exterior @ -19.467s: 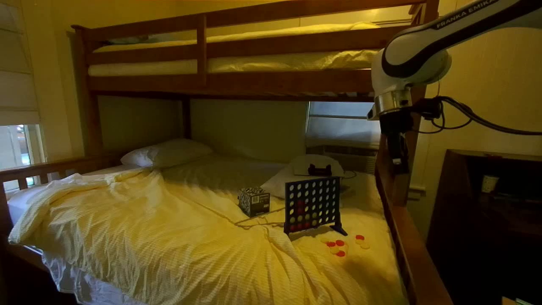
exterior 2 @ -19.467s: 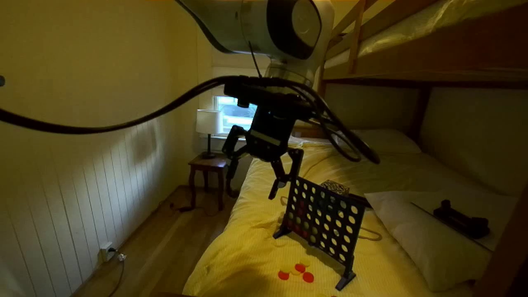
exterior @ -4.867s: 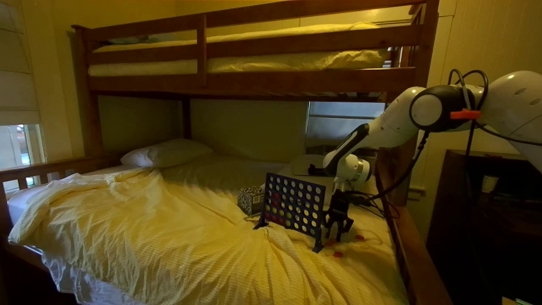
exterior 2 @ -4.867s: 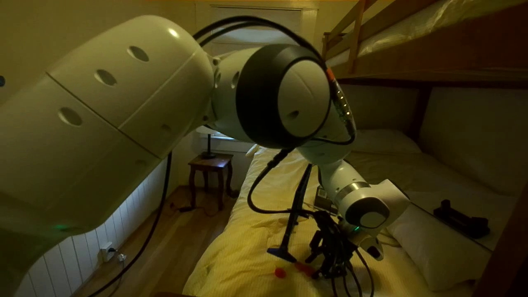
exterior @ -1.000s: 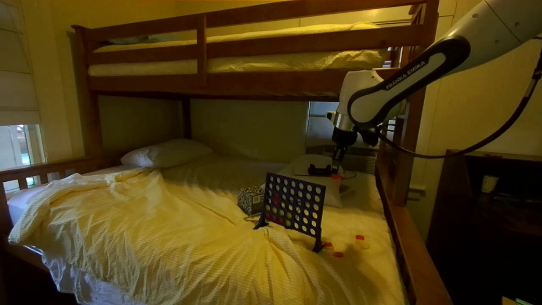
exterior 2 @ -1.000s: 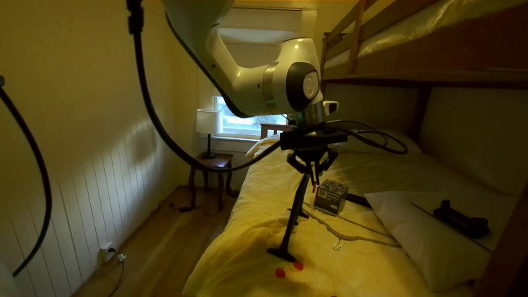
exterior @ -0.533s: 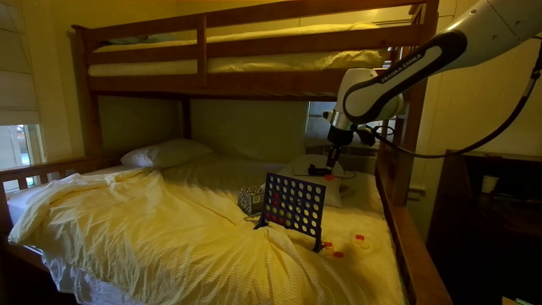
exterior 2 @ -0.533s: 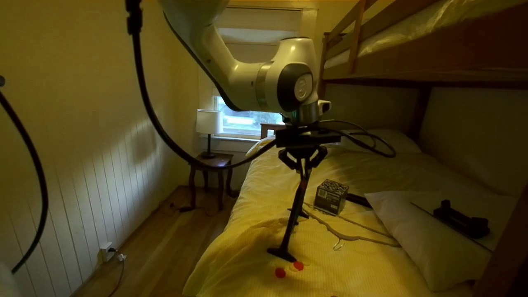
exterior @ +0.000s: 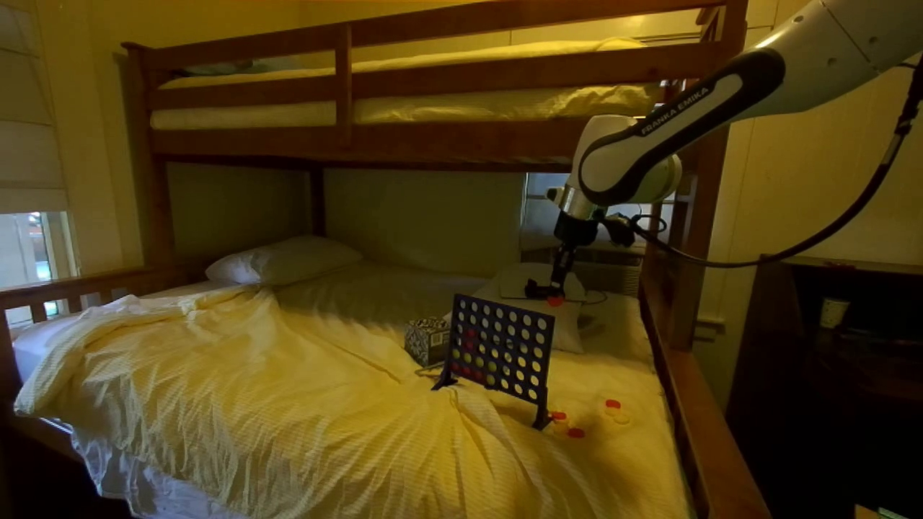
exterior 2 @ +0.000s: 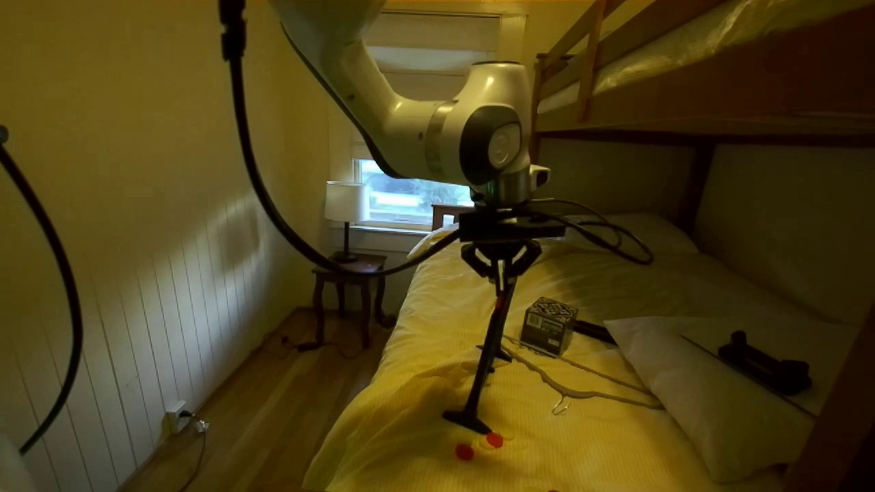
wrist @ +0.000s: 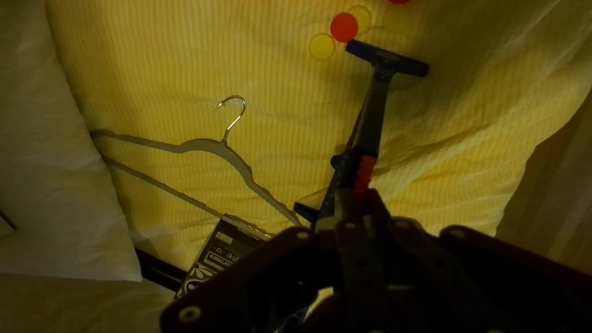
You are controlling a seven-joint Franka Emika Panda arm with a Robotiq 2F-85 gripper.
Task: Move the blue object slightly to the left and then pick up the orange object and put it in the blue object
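Observation:
The blue object, an upright dark-blue grid rack [exterior: 505,351], stands on the bed with several red and yellow discs in its lower rows. It appears edge-on as a slanting dark bar [exterior 2: 487,355] in an exterior view. My gripper [exterior: 557,287] is above the rack's near right end, shut on the orange object, a red-orange disc [exterior: 554,300] that sticks out below the fingertips. In the wrist view, the disc [wrist: 364,173] shows on edge in the gripper [wrist: 360,200], in line with the rack's top edge [wrist: 372,115]. Whether disc and rack touch, I cannot tell.
Loose red discs [exterior: 612,404] and yellow discs [wrist: 322,46] lie by the rack's foot. A patterned box [exterior 2: 549,324], a clothes hanger [wrist: 203,145] and a pillow [exterior 2: 724,383] are beside the rack. A wooden bed rail [exterior: 710,432] runs along one edge.
Since the oldest frames, the rack has turned and shifted left, and a disc was picked up and raised. Within the last second, my gripper has moved left at about the same height.

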